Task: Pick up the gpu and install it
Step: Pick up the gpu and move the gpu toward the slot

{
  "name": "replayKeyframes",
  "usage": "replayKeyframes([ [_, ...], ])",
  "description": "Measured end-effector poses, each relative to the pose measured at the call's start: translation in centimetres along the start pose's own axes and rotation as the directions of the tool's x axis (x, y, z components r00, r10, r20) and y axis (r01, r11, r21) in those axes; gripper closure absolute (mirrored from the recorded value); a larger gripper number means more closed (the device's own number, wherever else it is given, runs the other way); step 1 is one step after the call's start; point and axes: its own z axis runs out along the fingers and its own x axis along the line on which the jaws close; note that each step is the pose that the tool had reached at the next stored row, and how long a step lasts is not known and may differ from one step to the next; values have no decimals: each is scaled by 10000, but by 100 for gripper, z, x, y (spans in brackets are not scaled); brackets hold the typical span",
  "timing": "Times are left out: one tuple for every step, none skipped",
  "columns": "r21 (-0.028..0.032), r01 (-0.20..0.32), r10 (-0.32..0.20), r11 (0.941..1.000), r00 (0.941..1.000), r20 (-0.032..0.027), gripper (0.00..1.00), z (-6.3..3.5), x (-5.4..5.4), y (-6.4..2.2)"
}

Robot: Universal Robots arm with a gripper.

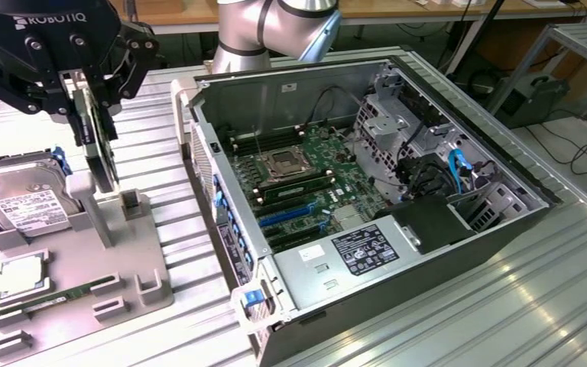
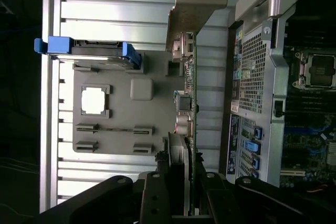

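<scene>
Claw (image 1: pixel 95 131) clamped on the top edge of the gpu (image 1: pixel 101 167), holding the card upright and edge-on over the grey holder tray (image 1: pixel 120 264) on the counter (image 1: pixel 538 306), likely so its connector edge faces down for the open PC case (image 1: pixel 273 99) alongside.

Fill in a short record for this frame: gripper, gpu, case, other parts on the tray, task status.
gripper: gripper shut on the gpu, at the exterior view's left
gpu: held upright over the grey tray, outside the case
case: computer case lying open, motherboard exposed
other parts on tray: hard drive, memory stick
task status: gpu gripped, not yet installed
</scene>
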Motion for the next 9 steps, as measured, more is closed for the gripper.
replayKeyframes([
  [0, 0, 0, 10000, 10000, 1, 73, 0, 0, 0],
  [0, 0, 0, 10000, 10000, 0, 73, 0, 0, 0],
  [0, 0, 0, 10000, 10000, -1, 73, -1, 0, 0],
  [0, 0, 0, 10000, 10000, -1, 73, -1, 0, 0],
  [1, 0, 0, 10000, 10000, -1, 73, -1, 0, 0],
  [1, 0, 0, 10000, 10000, -1, 73, -1, -1, 0],
  [1, 0, 0, 10000, 10000, -2, 73, -2, -7, 0],
  [1, 0, 0, 10000, 10000, -2, 73, -2, -11, 0],
  [1, 0, 0, 10000, 10000, -1, 73, -1, -16, -1],
])
